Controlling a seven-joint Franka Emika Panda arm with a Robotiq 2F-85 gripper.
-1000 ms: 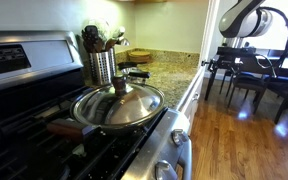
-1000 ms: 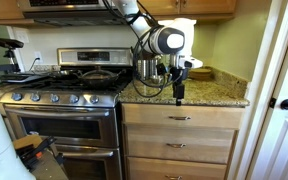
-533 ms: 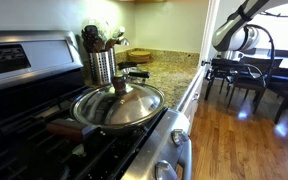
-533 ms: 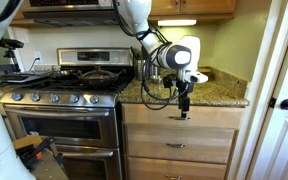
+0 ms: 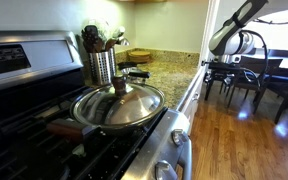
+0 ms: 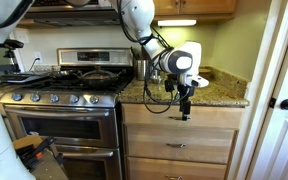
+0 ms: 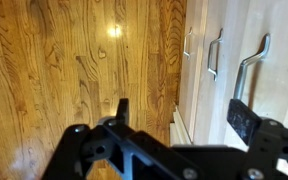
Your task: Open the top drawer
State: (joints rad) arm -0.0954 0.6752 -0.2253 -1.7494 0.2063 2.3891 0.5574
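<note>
The top drawer (image 6: pixel 219 117) is a wide shallow light-wood front just under the granite counter, to the right of the stove. It is shut, so its inside is hidden. In the wrist view its metal bar handle (image 7: pixel 252 65) is the nearest of three handles on the pale fronts at the right. My gripper (image 6: pixel 185 113) hangs fingers down right in front of the drawer's middle, at handle height. In the wrist view my gripper (image 7: pixel 184 115) is open and empty, with its right finger (image 7: pixel 246 118) below the handle. The arm also shows in an exterior view (image 5: pixel 232 42) off the counter's edge.
Two more drawers (image 6: pixel 179 146) sit below the top one. The steel stove (image 6: pixel 64 110) stands beside them, with a lidded pan (image 5: pixel 119 105) on top and a utensil holder (image 5: pixel 102 65) on the counter beside it. The wooden floor (image 7: pixel 64 70) lies below. A white door (image 6: pixel 284 100) and dark chairs (image 5: pixel 269 85) are nearby.
The arm has come down and in toward the cabinet. The gripper moved from counter height to the top drawer's front. The drawer has not moved.
</note>
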